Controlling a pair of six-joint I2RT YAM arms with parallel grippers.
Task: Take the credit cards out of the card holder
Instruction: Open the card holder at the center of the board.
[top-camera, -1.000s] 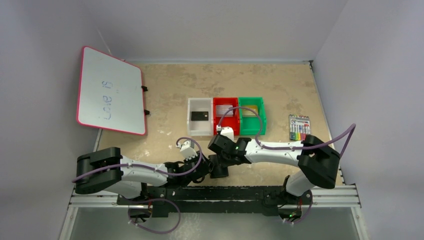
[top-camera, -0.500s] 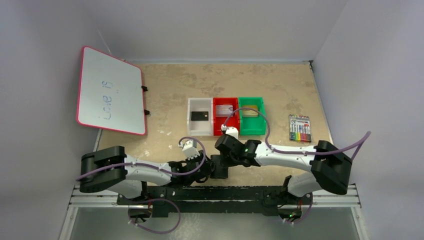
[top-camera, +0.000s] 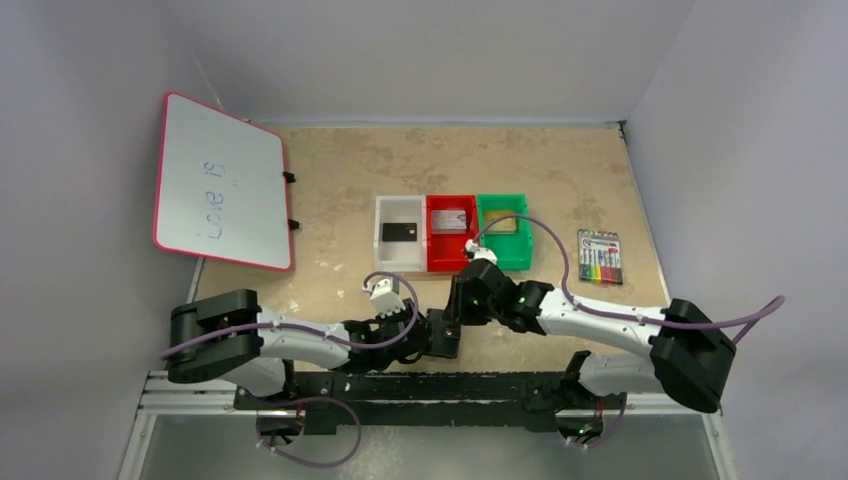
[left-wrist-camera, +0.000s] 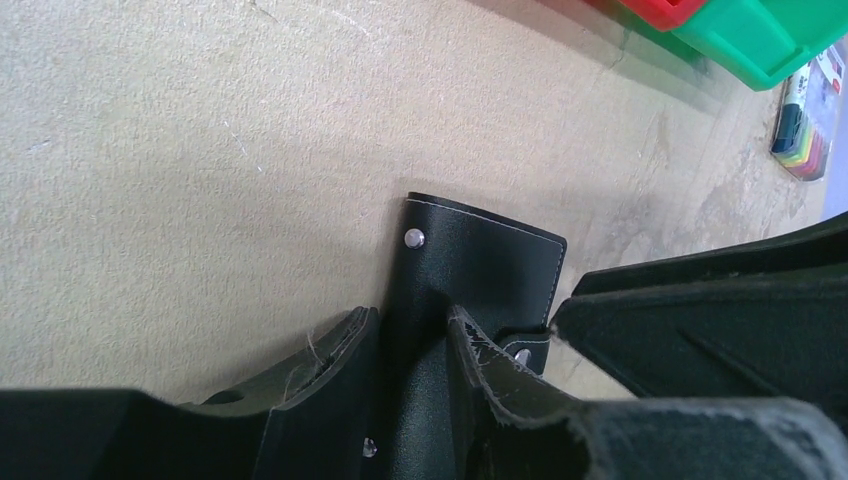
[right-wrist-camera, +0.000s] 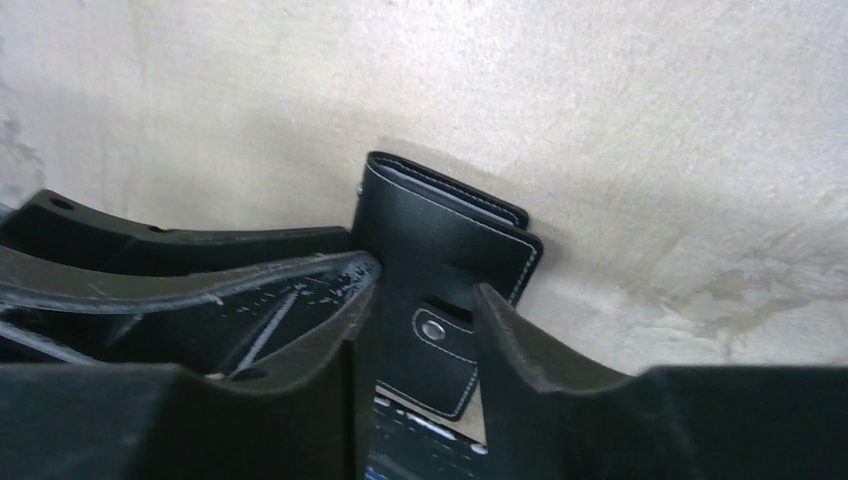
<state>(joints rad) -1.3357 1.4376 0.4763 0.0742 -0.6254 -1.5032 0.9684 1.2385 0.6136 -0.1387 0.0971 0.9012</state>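
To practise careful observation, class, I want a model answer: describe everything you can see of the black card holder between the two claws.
The card holder is a small black wallet, leather-like, with pale stitching, metal studs and a strap tab with a snap. It is folded shut, near the front of the table; whether it rests there or is lifted is unclear. The left claw pinches it; the right claw straddles the strap end, contact unclear.

The black leather-look bifold card holder (left-wrist-camera: 480, 265) has a smooth, faintly sheened grain, pale stitching and shiny metal studs. The beige mottled tabletop (left-wrist-camera: 200, 150) looks matt and rough. At one o'clock from the holder, the green plastic bin (left-wrist-camera: 780, 30) is glossy. The matt black finger pads (left-wrist-camera: 480, 350) of the left gripper (left-wrist-camera: 410, 318) are frayed at the edges
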